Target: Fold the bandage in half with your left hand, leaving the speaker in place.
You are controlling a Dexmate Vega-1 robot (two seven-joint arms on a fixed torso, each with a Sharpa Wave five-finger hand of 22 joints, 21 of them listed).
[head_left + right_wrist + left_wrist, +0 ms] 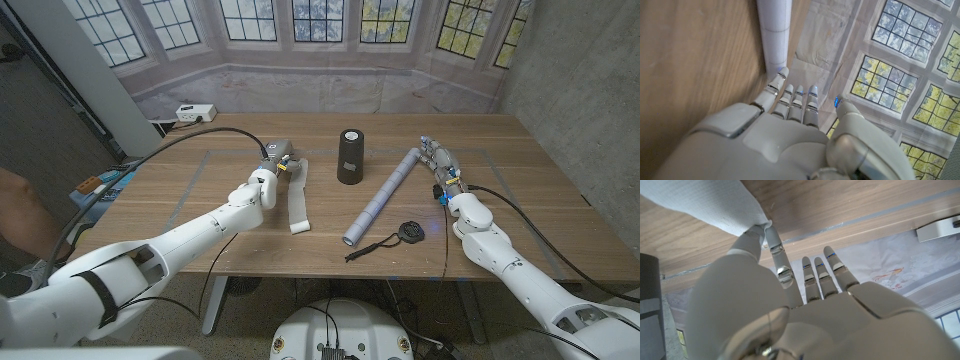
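A white bandage (298, 198) lies as a long strip on the wooden table (200, 190), running from near to far. My left hand (272, 166) is at its far end. In the left wrist view the thumb and a finger of that hand (790, 315) pinch a corner of the bandage (720, 205), which is lifted off the wood. The black cylindrical speaker (351, 157) stands upright just right of the bandage, and its speaker side (649, 305) also appears at the wrist picture's edge. My right hand (441, 162) holds nothing, its fingers (790, 100) straight beside a white tube.
A long white tube (385, 195) (775, 30) lies slanted between the speaker and my right hand. A small black disc with a cord (408, 232) sits near the front edge. A white power strip (196, 112) is at the back left. A person's arm (15, 215) is at the left edge.
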